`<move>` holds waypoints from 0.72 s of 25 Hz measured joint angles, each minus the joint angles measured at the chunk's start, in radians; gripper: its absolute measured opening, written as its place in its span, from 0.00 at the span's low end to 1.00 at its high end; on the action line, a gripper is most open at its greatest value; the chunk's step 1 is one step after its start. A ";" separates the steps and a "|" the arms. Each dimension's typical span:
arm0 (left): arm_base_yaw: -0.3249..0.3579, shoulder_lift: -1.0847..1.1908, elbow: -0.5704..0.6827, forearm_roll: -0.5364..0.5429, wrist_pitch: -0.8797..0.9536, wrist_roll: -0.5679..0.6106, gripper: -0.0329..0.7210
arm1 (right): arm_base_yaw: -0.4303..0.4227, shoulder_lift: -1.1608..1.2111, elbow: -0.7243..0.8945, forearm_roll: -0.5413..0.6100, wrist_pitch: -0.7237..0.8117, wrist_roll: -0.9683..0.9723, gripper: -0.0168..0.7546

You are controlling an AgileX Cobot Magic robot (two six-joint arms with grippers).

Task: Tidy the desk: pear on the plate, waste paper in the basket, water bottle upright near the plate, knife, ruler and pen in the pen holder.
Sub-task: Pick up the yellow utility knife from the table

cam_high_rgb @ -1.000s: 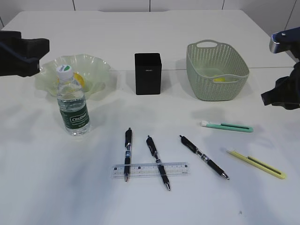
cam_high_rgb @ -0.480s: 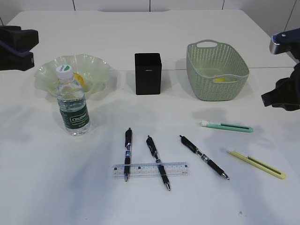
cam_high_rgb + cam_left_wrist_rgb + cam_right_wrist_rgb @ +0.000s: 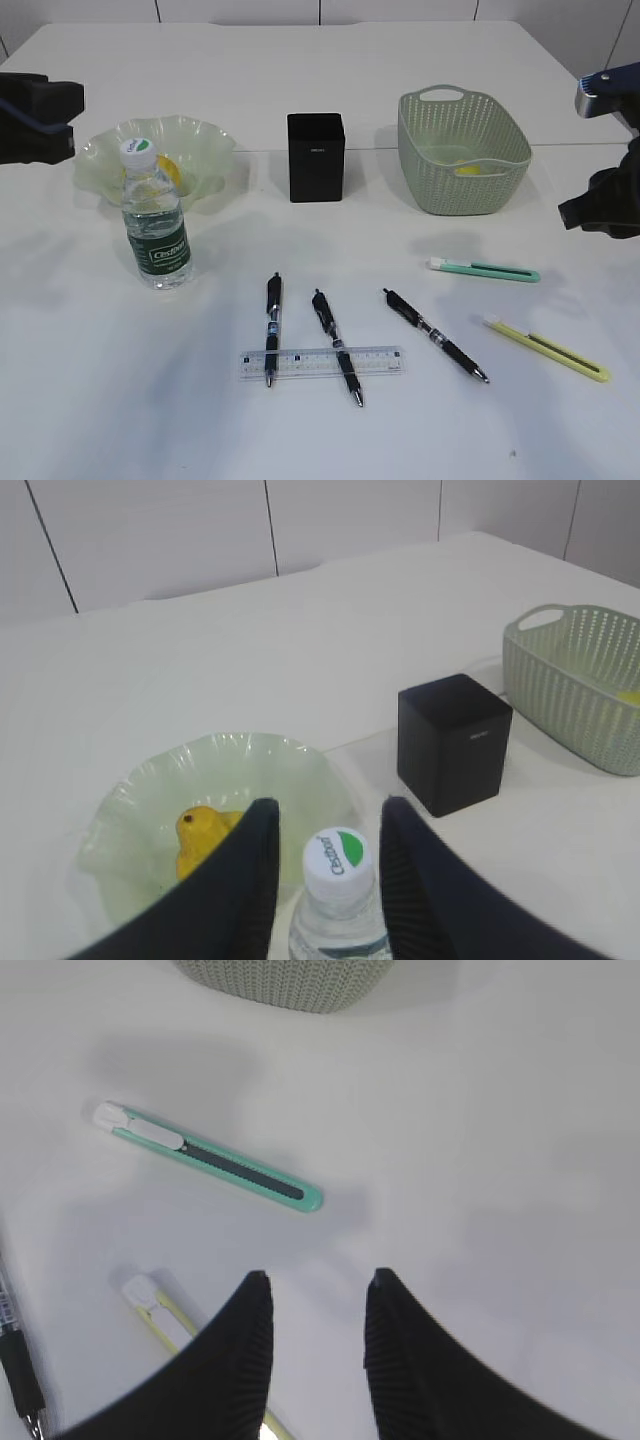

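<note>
White tabletop [image 3: 330,90] carrying everything; near the far-left corner a pale green wavy plate [image 3: 205,145] with a yellow pear [image 3: 205,837] lying in it, just in front of it a water bottle [image 3: 155,222] standing upright, white cap up, green label

Toward the far edge at the middle, a black square pen holder [image 3: 316,157], upright, apart from the plate and from the basket [image 3: 462,150]; that basket pale green, woven, handled, toward the far-right corner, something yellow [image 3: 467,170] lying inside, too small to tell what

Toward the near edge at the middle, three black pens: left pen [image 3: 272,313] and middle pen [image 3: 335,345] both lying across a clear ruler [image 3: 321,362], right pen [image 3: 434,335] slanted just beside the ruler's right end, touching or not cannot be told

Toward the right edge, a teal knife [image 3: 485,269] lying flat, and nearer the near-right corner a yellow knife [image 3: 546,349], also flat, well apart from the pen holder

Left hand [image 3: 322,855] raised over the far-left corner, fingers parted partway, bottle cap seen between them from the wrist camera, nothing grasped

Right hand [image 3: 314,1315] raised above the right edge, fingers parted likewise, holding nothing; teal knife beyond the fingertips, white end of the yellow knife just left of the left finger [image 3: 225,1360]
</note>
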 joint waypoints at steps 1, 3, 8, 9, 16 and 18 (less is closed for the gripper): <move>0.000 0.000 0.000 -0.002 0.006 0.000 0.37 | 0.000 0.000 0.000 0.000 0.002 0.000 0.33; 0.006 0.000 0.000 -0.002 0.022 0.000 0.37 | 0.000 0.000 0.000 0.000 0.006 0.000 0.33; 0.044 0.000 0.000 -0.006 0.065 0.000 0.40 | 0.000 0.000 0.000 0.000 0.025 0.000 0.33; 0.054 0.000 0.000 -0.006 0.068 0.000 0.43 | 0.000 0.000 0.000 0.000 0.025 -0.002 0.33; 0.128 0.000 0.000 -0.007 0.068 0.000 0.54 | 0.000 0.000 0.000 0.000 0.027 -0.002 0.33; 0.158 0.000 0.000 -0.007 0.068 0.000 0.55 | 0.000 0.000 0.000 0.000 0.027 -0.002 0.33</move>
